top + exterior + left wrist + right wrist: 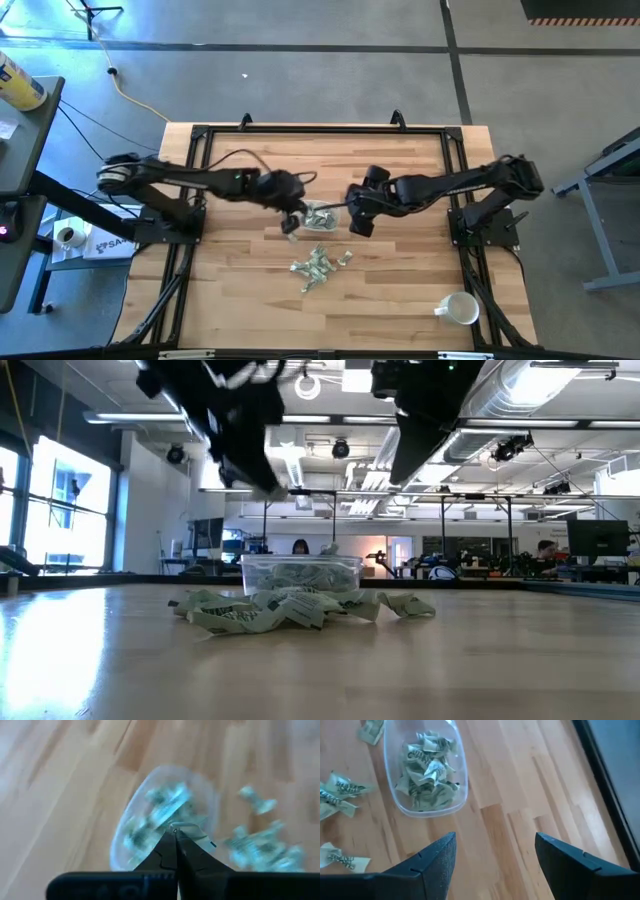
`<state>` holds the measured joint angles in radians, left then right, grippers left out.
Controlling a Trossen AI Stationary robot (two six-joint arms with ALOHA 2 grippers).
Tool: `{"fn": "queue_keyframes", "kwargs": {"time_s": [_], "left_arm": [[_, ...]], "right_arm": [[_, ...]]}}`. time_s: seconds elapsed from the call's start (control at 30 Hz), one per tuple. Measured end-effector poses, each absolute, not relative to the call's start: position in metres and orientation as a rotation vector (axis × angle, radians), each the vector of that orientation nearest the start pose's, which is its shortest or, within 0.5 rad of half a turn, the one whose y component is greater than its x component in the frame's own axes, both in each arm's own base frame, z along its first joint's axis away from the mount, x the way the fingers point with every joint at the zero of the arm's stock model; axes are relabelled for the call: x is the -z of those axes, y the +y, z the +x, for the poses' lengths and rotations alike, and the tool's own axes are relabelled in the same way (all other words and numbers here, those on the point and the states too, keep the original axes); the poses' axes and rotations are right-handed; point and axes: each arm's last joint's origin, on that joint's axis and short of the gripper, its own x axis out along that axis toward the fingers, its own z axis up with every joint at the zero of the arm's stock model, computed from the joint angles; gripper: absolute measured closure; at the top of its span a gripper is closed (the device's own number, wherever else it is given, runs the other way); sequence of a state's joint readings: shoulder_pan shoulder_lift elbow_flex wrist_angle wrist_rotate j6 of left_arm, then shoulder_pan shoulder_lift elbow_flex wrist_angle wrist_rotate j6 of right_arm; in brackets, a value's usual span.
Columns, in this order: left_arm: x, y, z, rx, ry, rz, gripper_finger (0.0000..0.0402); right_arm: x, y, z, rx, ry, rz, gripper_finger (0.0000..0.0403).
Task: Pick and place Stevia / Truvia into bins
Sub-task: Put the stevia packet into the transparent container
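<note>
A clear bin (320,216) (425,770) holding several green-and-white Stevia packets stands at the table's middle. More packets lie in a loose pile (320,268) (290,610) on the wood nearer the front edge. My left gripper (292,222) (175,832) hangs above the bin's left side, shut on one pale packet. My right gripper (360,222) (495,855) hovers just right of the bin, open, with nothing between its fingers. My left gripper pinches a packet (192,826) between its two fingertips, slanting down from the table's left. Only a thin pale edge shows past the tips. The packet (292,228) is lifted clear and hangs above the bin's near-left rim.
A white mug (460,308) stands upright near the front right corner. A black frame (200,135) runs around the table's edge. Bare wood lies left and right of the pile.
</note>
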<state>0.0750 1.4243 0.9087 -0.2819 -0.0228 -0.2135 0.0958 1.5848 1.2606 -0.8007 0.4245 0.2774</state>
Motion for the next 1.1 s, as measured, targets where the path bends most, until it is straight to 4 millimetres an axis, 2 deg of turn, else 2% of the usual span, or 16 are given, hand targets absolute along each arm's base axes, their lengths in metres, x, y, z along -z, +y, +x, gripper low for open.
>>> {"fn": "queue_keyframes", "kwargs": {"time_s": [0.07, 0.2, 0.37, 0.47, 0.53, 0.63, 0.7, 0.83, 0.9, 1.1], "left_arm": [[-0.214, 0.033, 0.296, -0.191, 0.819, -0.271, 0.0358], [-0.197, 0.043, 0.306, -0.217, 0.834, -0.387, 0.0284], [-0.203, 0.042, 0.313, -0.194, 0.755, -0.478, 0.0192], [-0.213, 0.037, 0.304, -0.178, 0.82, -0.538, 0.0152], [-0.22, 0.029, 0.291, -0.164, 0.898, -0.519, 0.0136], [-0.221, 0.01, 0.272, -0.134, 1.03, -0.385, 0.013], [-0.213, 0.002, 0.26, -0.108, 1.118, -0.302, 0.0134], [-0.19, -0.01, 0.253, -0.02, 1.138, -0.186, 0.0153], [-0.179, -0.015, 0.258, 0.019, 1.083, -0.125, 0.0163], [-0.159, -0.012, 0.26, 0.052, 1.052, -0.02, 0.0182]], "right_arm": [[-0.26, 0.017, 0.317, 0.425, 1.041, -0.044, 0.0142], [-0.261, 0.017, 0.318, 0.419, 1.029, -0.049, 0.0142], [-0.259, 0.017, 0.318, 0.395, 1.048, -0.061, 0.0142], [-0.256, 0.017, 0.32, 0.372, 1.064, -0.067, 0.0142], [-0.256, 0.017, 0.32, 0.357, 1.071, -0.071, 0.0142], [-0.254, 0.014, 0.322, 0.35, 1.074, -0.079, 0.0142], [-0.254, 0.011, 0.323, 0.341, 1.067, -0.067, 0.0142], [-0.255, 0.004, 0.325, 0.339, 1.049, -0.037, 0.0142], [-0.255, 0.003, 0.326, 0.341, 1.048, -0.032, 0.0142], [-0.255, 0.002, 0.325, 0.339, 1.058, -0.02, 0.0142]]}}
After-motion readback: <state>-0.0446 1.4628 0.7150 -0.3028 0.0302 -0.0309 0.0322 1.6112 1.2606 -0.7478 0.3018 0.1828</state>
